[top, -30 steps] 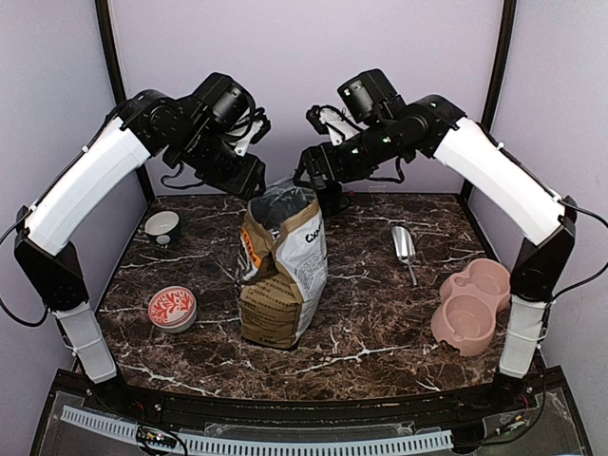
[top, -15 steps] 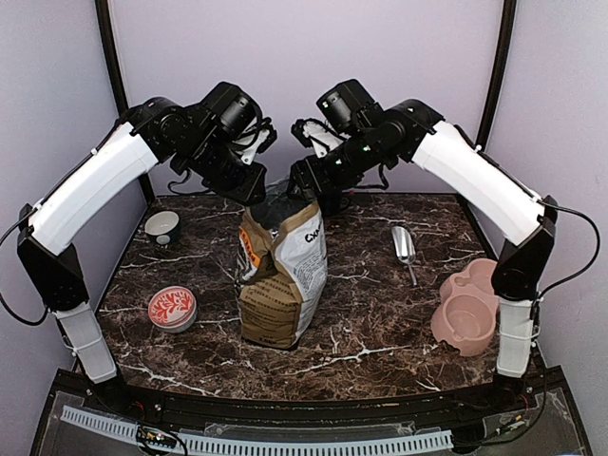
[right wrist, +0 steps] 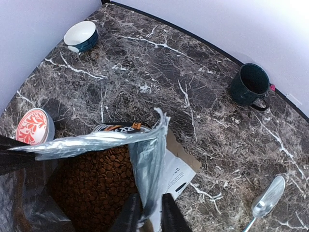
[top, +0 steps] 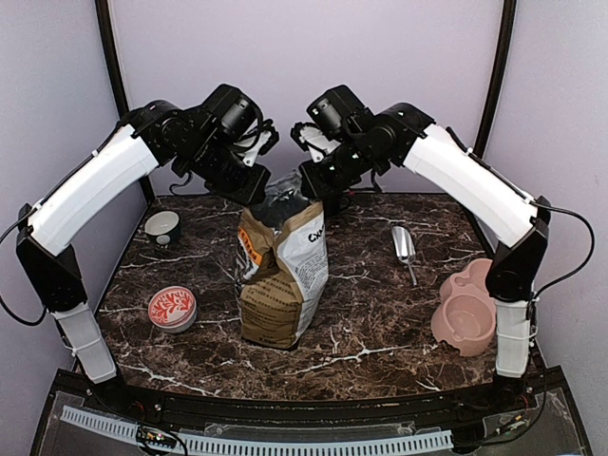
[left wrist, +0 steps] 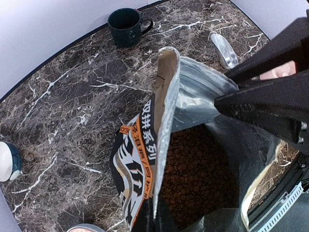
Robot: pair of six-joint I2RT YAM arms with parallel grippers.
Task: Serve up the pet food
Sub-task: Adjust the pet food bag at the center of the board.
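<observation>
Open a second ago; now left end effector (top: 255, 189) clamped on rim of upright bag, right end effector (top: 317, 186) still closing on opposite rim, pet food (left wrist: 193, 169) showing inside.

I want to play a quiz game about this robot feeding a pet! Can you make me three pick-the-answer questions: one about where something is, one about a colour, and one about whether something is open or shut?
1. In the top view, where does the metal scoop lie, compared with the bag?
A. to its left
B. to its right
C. inside it

2. What colour is the mug?
A. dark green
B. yellow
C. pink

3. How is the bag's top?
A. sealed
B. folded shut
C. open

Answers:
1 B, the scoop lies apart from the bag on the right arm's side.
2 A, both wrist views show it dark green.
3 C, the pet food shows down through the bag's mouth.
</observation>
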